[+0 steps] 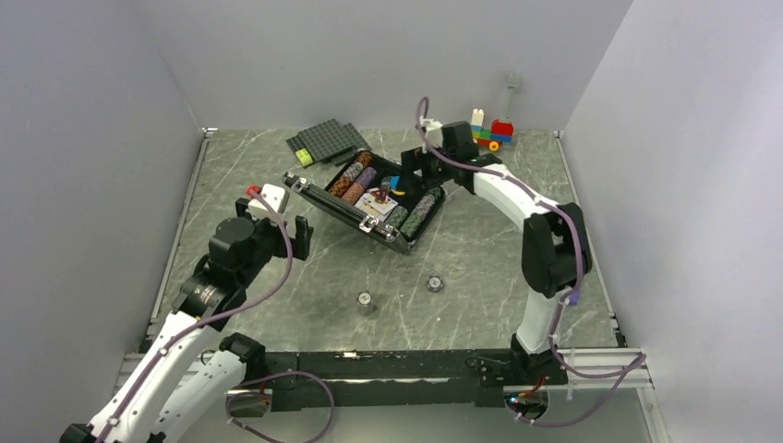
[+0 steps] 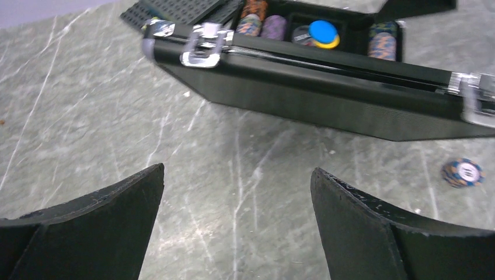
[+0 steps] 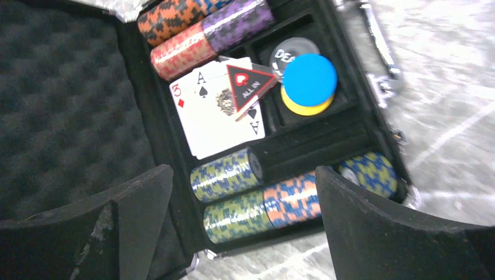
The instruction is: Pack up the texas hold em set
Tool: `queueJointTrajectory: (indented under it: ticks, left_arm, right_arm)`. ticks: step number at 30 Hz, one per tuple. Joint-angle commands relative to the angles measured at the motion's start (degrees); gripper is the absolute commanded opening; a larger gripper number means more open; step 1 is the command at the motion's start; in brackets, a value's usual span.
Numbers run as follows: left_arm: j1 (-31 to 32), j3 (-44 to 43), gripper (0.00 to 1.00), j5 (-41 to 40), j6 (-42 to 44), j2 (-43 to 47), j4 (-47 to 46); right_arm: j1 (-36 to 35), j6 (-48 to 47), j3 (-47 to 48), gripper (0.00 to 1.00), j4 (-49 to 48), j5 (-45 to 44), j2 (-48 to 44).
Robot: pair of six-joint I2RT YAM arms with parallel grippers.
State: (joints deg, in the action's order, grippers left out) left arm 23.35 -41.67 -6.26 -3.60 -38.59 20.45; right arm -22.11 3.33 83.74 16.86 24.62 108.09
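- Briefcase (image 1: 334, 207) open on bench (image 1: 277, 286), toward the far side, foam-lined lid (image 3: 58, 87) swung wide.
- Inside: chip rows (image 3: 233, 175) along both sides, cards (image 3: 216, 111) between, blue disc (image 3: 309, 79) beside them.
- Outside, nearer the arms: two grey chip stacks (image 1: 367, 302).
- Left fingers (image 2: 105, 221) spread, empty, facing the latched wall; right fingers (image 3: 373, 227) spread above the chips.

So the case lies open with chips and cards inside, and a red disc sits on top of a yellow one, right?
Not quite. The top disc is blue, not red, and sits on a yellow disc; the right wrist view shows it plainly. The rest holds: the case lies open with chips and cards inside.
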Motion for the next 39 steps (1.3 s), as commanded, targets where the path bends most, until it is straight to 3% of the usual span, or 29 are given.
queueJointTrajectory:
  ticks: [1,7,15,22,39]
  left_arm:
    - [8.68,0.84,0.99,-3.76,0.23,3.52,-2.00]
    - [28.60,3.38,0.94,-13.94,-6.91,2.42,-3.71]
    - [47.55,5.01,0.99,-22.69,-10.30,-14.23,-12.93]
    - [48.54,2.25,0.99,-23.80,-14.05,-25.44,-13.46]
    - [48.54,5.43,0.96,-25.20,-23.11,-30.85,-10.45]
  right_arm:
    - [2.66,6.67,-4.76,0.97,-4.20,-4.22,-9.35]
    - [3.12,13.11,-20.40,0.96,-10.46,-14.51,-23.63]
    - [3.16,13.48,-29.63,0.96,-8.37,-18.15,-36.73]
    - [3.18,13.62,-32.36,0.96,-7.59,-18.33,-42.03]
    - [3.13,14.24,-34.24,0.96,-7.67,-17.67,-43.75]
